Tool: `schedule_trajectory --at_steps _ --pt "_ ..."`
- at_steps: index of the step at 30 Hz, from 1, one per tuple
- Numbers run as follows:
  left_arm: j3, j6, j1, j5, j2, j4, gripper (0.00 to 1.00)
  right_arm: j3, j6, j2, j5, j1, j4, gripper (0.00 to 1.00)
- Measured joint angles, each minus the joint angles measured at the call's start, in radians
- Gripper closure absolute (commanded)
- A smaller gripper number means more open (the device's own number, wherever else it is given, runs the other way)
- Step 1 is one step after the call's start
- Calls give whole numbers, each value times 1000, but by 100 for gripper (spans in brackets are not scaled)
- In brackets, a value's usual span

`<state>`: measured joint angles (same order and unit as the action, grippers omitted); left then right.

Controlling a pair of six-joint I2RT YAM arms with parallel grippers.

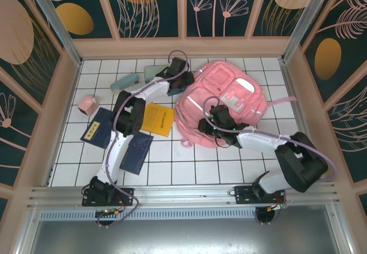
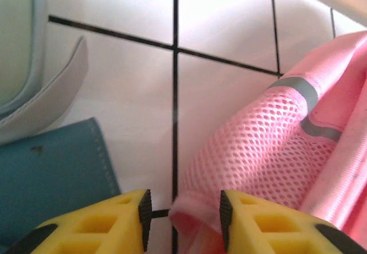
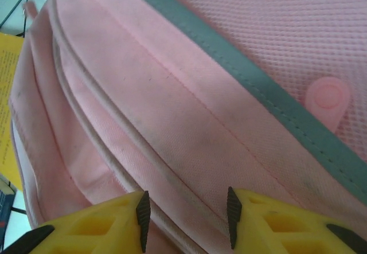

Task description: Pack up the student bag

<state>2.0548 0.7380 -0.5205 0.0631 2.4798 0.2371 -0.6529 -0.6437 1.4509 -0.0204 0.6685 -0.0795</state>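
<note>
Fabric of the student bag (image 1: 229, 102) lies under both arms. The left end effector (image 2: 184, 217) stands partly closed around a fold of the bag's mesh edge, which touches its right finger; whether it pinches I cannot tell. The right end effector (image 3: 187, 219) straddles a piped seam directly beneath it, its grip equally unclear. A blue cover (image 2: 51, 174) lies just left of the left one.

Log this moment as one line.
student bag: lying on table | left jaws: astride mesh pocket edge, grip unclear | right jaws: astride bag seam, grip unclear | yellow booklet: beside bag, unpacked
</note>
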Motion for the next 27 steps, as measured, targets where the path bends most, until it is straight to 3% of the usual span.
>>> schedule_trajectory --at_steps 6,15,21,27 --pt "-10 -65 0 -51 -81 67 44 -119 -23 138 -16 47 -43 56" --pt "-380 -86 3 -143 -534 47 41 -218 -18 200 -26 59 -19 44" --pt "-711 18 -6 -105 -730 -45 43 -167 18 32 29 21 64 37" --pt "-959 169 -102 -87 -774 -68 41 -22 43 -209 71 -150 138 29"
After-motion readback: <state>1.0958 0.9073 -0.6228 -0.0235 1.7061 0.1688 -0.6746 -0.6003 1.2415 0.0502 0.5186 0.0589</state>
